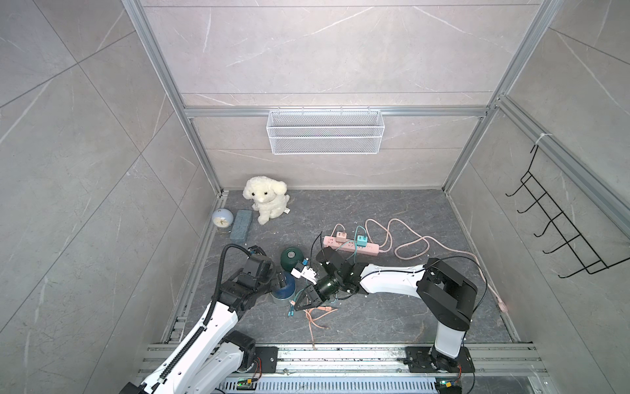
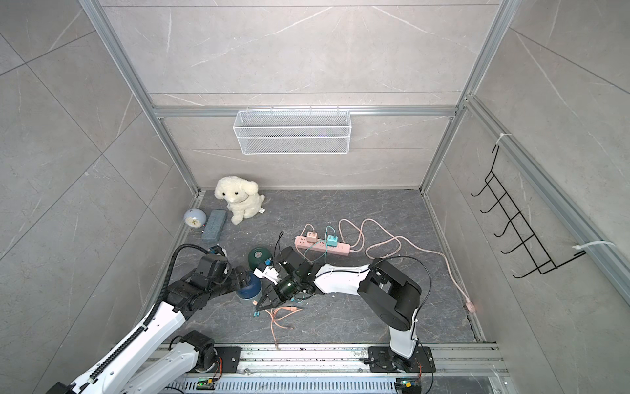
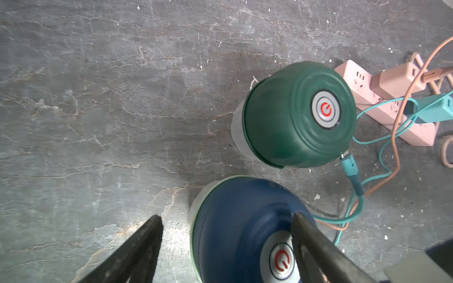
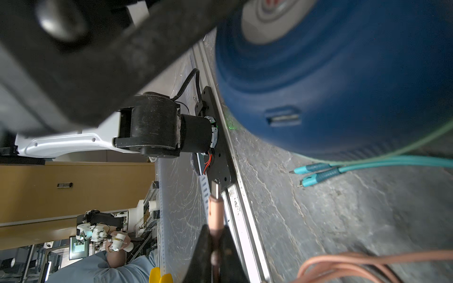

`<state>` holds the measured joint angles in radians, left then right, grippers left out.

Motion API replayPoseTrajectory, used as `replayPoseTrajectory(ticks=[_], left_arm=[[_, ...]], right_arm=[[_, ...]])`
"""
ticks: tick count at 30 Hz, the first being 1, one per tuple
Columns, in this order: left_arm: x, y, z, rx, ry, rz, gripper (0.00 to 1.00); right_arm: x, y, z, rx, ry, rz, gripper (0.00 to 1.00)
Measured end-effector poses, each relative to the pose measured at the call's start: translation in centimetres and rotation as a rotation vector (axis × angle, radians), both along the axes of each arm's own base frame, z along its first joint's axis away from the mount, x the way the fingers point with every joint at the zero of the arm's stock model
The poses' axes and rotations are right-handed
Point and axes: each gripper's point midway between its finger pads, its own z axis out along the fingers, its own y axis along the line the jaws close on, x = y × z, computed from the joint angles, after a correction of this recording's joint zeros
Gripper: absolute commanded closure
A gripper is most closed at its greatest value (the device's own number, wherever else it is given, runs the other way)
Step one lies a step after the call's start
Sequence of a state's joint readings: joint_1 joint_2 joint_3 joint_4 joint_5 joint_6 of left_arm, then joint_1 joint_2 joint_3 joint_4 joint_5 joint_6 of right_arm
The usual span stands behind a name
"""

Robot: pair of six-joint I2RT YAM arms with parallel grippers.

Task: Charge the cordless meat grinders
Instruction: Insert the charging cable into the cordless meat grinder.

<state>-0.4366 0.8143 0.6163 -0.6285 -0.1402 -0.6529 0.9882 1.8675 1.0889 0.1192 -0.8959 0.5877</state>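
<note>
The dark blue meat grinder [image 1: 284, 292] [image 2: 251, 290] stands near the front left of the floor, with the dark green meat grinder [image 1: 291, 257] [image 3: 294, 117] just behind it. My left gripper [image 1: 281, 279] [image 3: 226, 216] is open over the blue grinder [image 3: 240, 220]: one finger lies across its silver hub, the other is off to the side over bare floor. My right gripper [image 1: 296, 308] [image 4: 215, 227] is shut on a pink cable plug [image 4: 215, 205], level with the blue grinder's side port [image 4: 283, 118]. A teal plug [image 3: 350, 166] reaches the green grinder's rim; whether it is seated there does not show.
A pink power strip [image 1: 351, 247] with a pink charger [image 1: 340, 235] and a teal charger [image 1: 361, 242] lies behind my right arm, its cables looping right. Two loose teal plugs [image 4: 316, 171] lie by the blue grinder. A plush dog [image 1: 267, 199], clock [image 1: 222, 218] and block [image 1: 241, 225] sit at the back left.
</note>
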Motion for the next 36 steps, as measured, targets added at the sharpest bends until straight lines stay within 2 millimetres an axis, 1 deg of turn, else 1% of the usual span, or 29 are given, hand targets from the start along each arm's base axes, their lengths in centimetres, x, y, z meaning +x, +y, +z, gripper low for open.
replayPoseTrajectory(ticks=[6, 12, 14, 18, 22, 25, 36], left_arm=[[-0.6, -0.1, 0.0, -0.033, -0.011, 0.000, 0.14], [-1.1, -0.4, 0.9, -0.071, -0.038, -0.016, 0.11], [-1.2, -0.6, 0.7, -0.081, -0.029, -0.026, 0.11], [-1.4, -0.9, -0.5, -0.076, 0.018, -0.035, 0.12], [-1.2, -1.2, -1.0, -0.079, 0.039, -0.042, 0.12], [-1.0, -1.4, -1.2, -0.085, 0.033, -0.044, 0.13], [-0.9, -1.6, -1.4, -0.112, 0.022, -0.029, 0.16]], right_arm=[[0.4, 0.4, 0.3, -0.001, 0.005, -0.018, 0.99], [0.7, 0.4, 0.3, 0.000, 0.006, -0.022, 0.99], [0.8, 0.3, 0.3, -0.001, 0.008, -0.027, 0.99], [1.4, 0.2, 0.5, 0.004, 0.025, -0.044, 0.99], [2.0, 0.2, 0.9, 0.018, 0.034, -0.058, 0.99], [2.3, 0.4, 1.1, 0.029, 0.041, -0.064, 1.00], [2.7, 1.0, 0.7, 0.050, 0.077, -0.073, 1.00]])
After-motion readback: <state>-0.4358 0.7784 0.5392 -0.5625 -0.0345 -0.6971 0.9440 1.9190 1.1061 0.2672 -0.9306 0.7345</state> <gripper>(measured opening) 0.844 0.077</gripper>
